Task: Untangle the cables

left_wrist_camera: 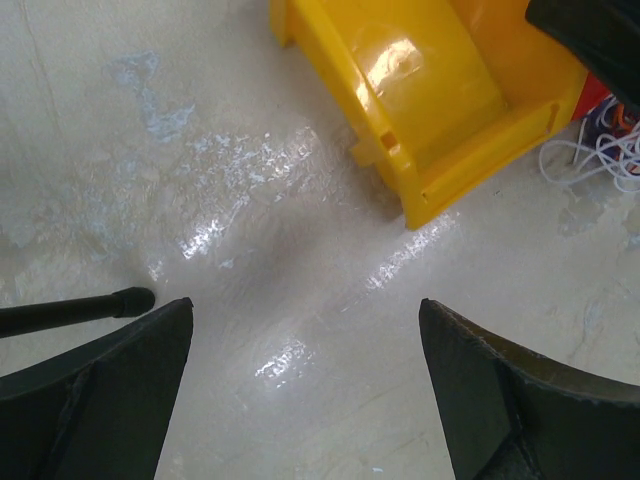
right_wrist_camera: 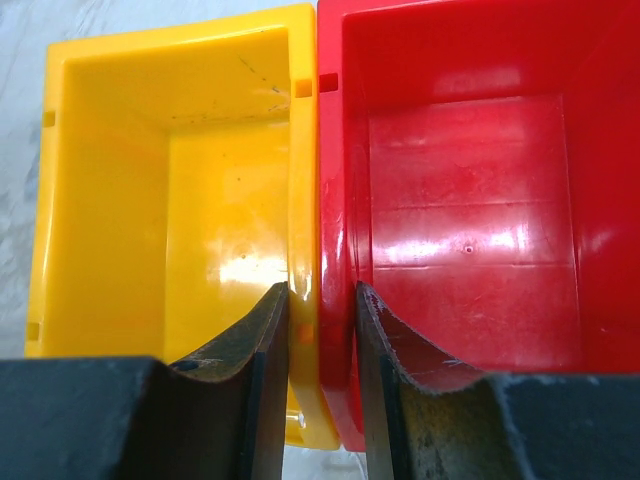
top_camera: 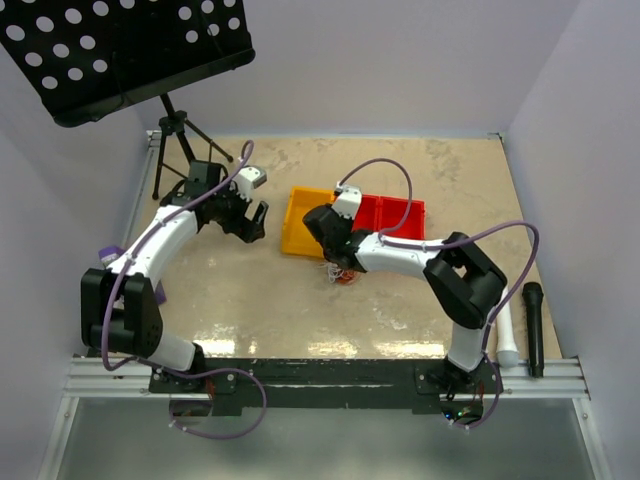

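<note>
The cables [top_camera: 340,273] lie as a small white and orange tangle on the table, just in front of where the yellow bin [top_camera: 300,225] meets the red bin [top_camera: 400,215]. In the left wrist view the cables [left_wrist_camera: 600,155] show as white loops at the right edge. My right gripper [top_camera: 340,258] hangs over that spot. In its wrist view the right gripper [right_wrist_camera: 322,288] has its fingers close together on either side of the adjoining walls of the yellow bin [right_wrist_camera: 170,180] and red bin [right_wrist_camera: 470,200]; contact is unclear. My left gripper [left_wrist_camera: 305,305] is wide open over bare table, left of the yellow bin [left_wrist_camera: 440,90].
A black music stand [top_camera: 120,50] on a tripod stands at the back left, one leg [left_wrist_camera: 70,308] reaching near my left fingers. A black microphone [top_camera: 533,325] and a white tube [top_camera: 507,335] lie at the right front. Grey walls close in the table.
</note>
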